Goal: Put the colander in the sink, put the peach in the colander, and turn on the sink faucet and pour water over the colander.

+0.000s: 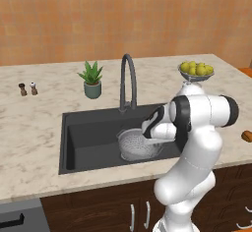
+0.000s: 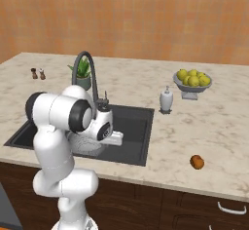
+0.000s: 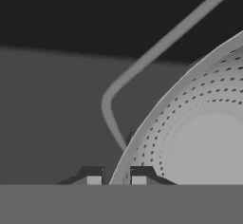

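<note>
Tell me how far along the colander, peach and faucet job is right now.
Done, nearly: the colander is being lowered into the sink. In hand: the gripper is shut on the colander's rim, one fingertip on each side, not yet let go. Left: the peach lies on the counter right of the sink, and no water runs from the sink faucet.

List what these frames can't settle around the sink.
- Sink drain: hidden in both base views by the colander and arm.
- Gripper jaws: left base view, arm's hand blocks them; hand view's bottom edge crops them at the colander's rim.
- Colander: hand view, right edge cuts it off; right base view, arm covers most.
- Faucet handle: too small.
- Peach: left base view, right edge crops it.
</note>
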Tool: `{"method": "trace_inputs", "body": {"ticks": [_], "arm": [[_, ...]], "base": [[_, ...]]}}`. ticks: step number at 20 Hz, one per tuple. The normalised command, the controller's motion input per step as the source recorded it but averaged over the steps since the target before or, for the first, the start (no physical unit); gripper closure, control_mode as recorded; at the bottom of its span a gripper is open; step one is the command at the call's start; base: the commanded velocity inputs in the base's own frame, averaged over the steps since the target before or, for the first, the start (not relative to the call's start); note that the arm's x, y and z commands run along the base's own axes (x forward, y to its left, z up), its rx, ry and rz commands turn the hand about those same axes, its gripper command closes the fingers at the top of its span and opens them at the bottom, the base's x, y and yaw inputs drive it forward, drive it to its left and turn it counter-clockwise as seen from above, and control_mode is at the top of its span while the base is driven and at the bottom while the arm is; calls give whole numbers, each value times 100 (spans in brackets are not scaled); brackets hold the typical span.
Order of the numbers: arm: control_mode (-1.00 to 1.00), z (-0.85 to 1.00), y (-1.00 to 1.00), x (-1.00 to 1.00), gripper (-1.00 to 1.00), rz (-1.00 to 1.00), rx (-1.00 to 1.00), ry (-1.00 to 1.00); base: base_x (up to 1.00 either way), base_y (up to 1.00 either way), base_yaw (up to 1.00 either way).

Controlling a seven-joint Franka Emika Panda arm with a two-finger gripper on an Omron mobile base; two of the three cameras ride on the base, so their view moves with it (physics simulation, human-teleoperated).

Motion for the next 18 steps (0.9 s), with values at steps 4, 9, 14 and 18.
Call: {"method": "trace_inputs", "body": {"ticks": [4, 9, 14, 18], "arm": [[-100, -33, 2, -21, 100, 2, 0, -9], [-100, -30, 0, -18, 100, 3, 0, -10], [-100, -14, 0, -19, -100, 0, 0, -8], [-100, -1, 0, -26, -100, 0, 2, -13]], "base": [[0, 0, 0], [0, 0, 0], [0, 0, 0], [0, 0, 0]]}}
